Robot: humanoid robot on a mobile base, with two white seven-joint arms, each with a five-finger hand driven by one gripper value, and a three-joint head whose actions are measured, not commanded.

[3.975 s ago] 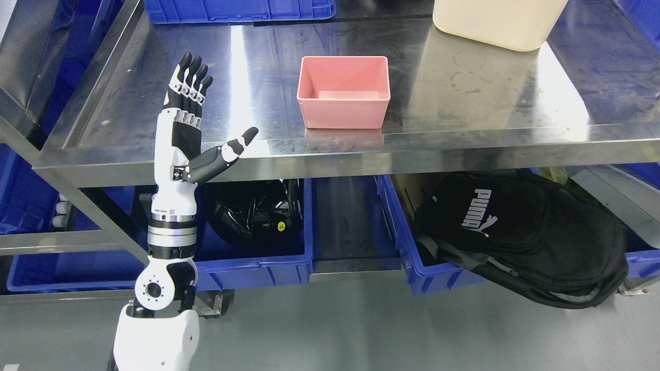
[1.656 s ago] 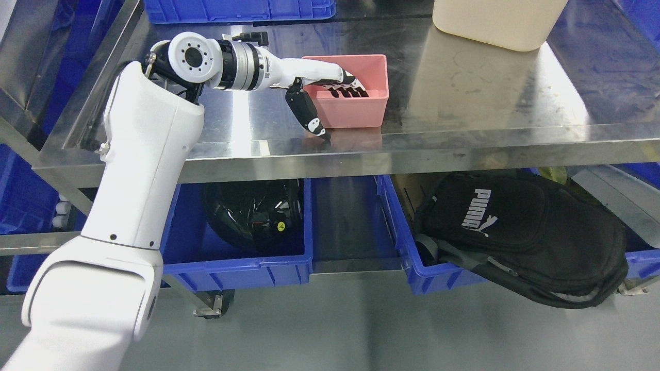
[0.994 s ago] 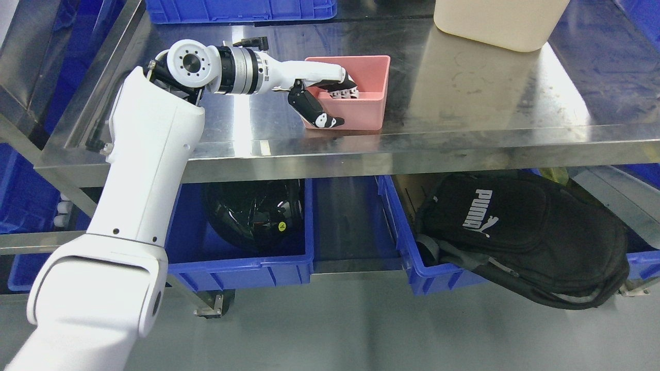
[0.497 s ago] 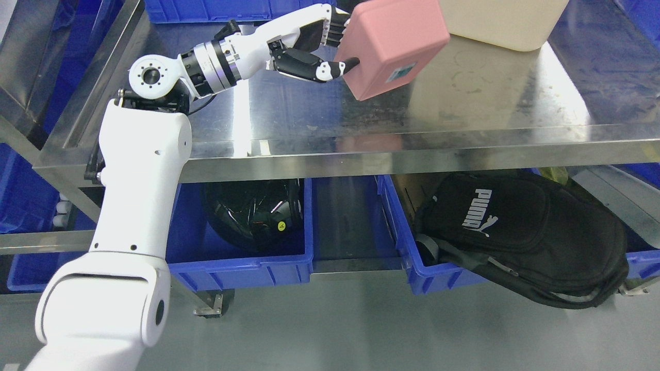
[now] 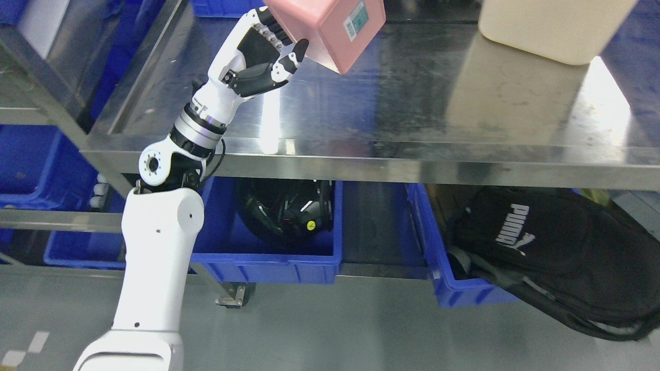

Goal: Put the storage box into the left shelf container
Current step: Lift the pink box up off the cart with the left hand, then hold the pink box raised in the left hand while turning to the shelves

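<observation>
The left hand (image 5: 260,56) grasps the pink storage box (image 5: 327,28), thumb pressed against the box's lower left face and the dark fingers (image 5: 268,23) wrapped round its left edge. The box is lifted clear above the steel shelf top (image 5: 412,103), tilted, with its underside turned toward the camera and a small printed label (image 5: 355,20) on that face; its upper part runs off the top of the frame, so the opening cannot be seen. The white forearm slants down and to the left from the hand, crosses the shelf top's front edge at the wrist joint (image 5: 154,167), and continues down to the lower left corner. Taking the steel shelf top as the landmark: a cream tub (image 5: 551,26) stands at its far right, well apart from the box, and a strip of a blue crate (image 5: 221,6) shows at its far edge, just left of the hand. Below the shelf top, under its left half, sits a blue bin (image 5: 268,263) holding a black helmet-like object (image 5: 289,211) with a yellow dot. Under its right half, another blue bin (image 5: 459,293) carries a black backpack (image 5: 557,252) that spills out over the bin's front rim. To the left of the shelf top stands a second steel rack with more blue bins (image 5: 31,165) on its levels. Grey floor (image 5: 330,330) lies in front of the shelf.
</observation>
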